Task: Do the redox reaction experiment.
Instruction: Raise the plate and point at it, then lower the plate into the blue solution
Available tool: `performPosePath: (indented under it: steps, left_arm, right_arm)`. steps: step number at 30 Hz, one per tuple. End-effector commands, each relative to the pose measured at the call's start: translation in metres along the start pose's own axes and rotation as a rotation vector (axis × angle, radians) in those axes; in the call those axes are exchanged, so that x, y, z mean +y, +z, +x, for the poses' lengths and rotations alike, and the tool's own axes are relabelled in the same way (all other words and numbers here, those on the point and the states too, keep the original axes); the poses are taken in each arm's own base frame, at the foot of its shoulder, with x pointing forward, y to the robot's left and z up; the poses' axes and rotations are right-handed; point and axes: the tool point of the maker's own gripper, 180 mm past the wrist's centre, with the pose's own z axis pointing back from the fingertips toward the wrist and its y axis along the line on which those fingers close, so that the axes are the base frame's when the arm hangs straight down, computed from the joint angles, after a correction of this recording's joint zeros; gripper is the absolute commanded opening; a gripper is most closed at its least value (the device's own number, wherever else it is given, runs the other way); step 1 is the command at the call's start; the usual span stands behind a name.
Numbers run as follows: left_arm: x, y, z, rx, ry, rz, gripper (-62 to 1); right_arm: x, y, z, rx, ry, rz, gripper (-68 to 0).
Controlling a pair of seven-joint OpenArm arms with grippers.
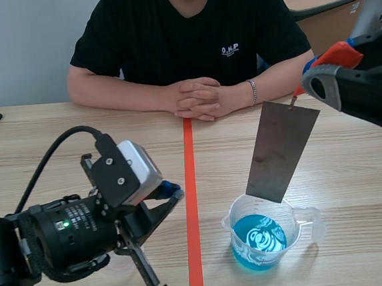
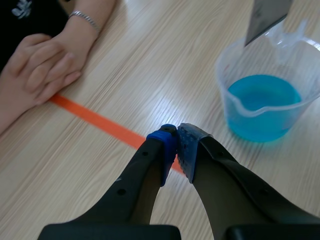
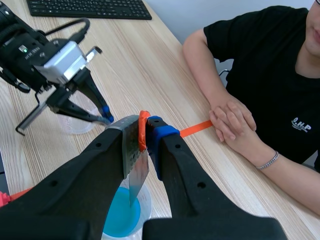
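Across the worktop (image 1: 354, 169) a person sits with clasped hands (image 1: 197, 99), and the black T-shirt (image 1: 168, 38) has the only readable print: small white "O.H.P" on the chest. White lettering on the left arm is too tiny to make out. Right of the orange tape line stands a clear plastic cup (image 1: 230, 225) with a spout and handle, holding bright blue liquid (image 1: 259, 239) well below the rim. The right hand (image 3: 146, 132) is clamped on a red clip that holds the top of a grey metal sheet (image 1: 282, 152), which hangs tilted with its lower edge at the cup's mouth. The left hand (image 2: 177, 145) is low beside the cup, fingers together, gripping nothing.
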Motion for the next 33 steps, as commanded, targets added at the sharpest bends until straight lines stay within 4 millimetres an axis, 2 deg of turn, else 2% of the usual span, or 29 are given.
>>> performPosePath:
  steps: [1, 11, 22, 27, 33]
  left_arm:
    - [0.004, 0.008, 0.015, -0.046, -0.012, 0.025, -56.7]
    - [0.013, 0.068, 0.004, 0.027, -0.041, 0.191, -56.7]
    - [0.019, 0.152, -0.056, 0.301, 0.078, 0.416, -56.7]
    - [0.007, 0.186, -0.077, 0.415, 0.168, 0.5, -56.7]
    - [-0.018, 0.208, -0.09, 0.505, 0.279, 0.553, -56.7]
  right_arm:
    - [0.002, 0.0, 0.007, -0.022, 0.005, 0.013, -66.0]
    - [0.002, 0.0, 0.007, -0.022, 0.005, 0.013, -66.0]
    - [0.002, 0.0, 0.006, -0.021, 0.005, 0.013, -66.0]
    - [0.002, 0.0, 0.005, -0.013, 0.005, 0.013, -66.0]
    - [0.002, 0.0, 0.005, -0.013, 0.005, 0.012, -66.0]
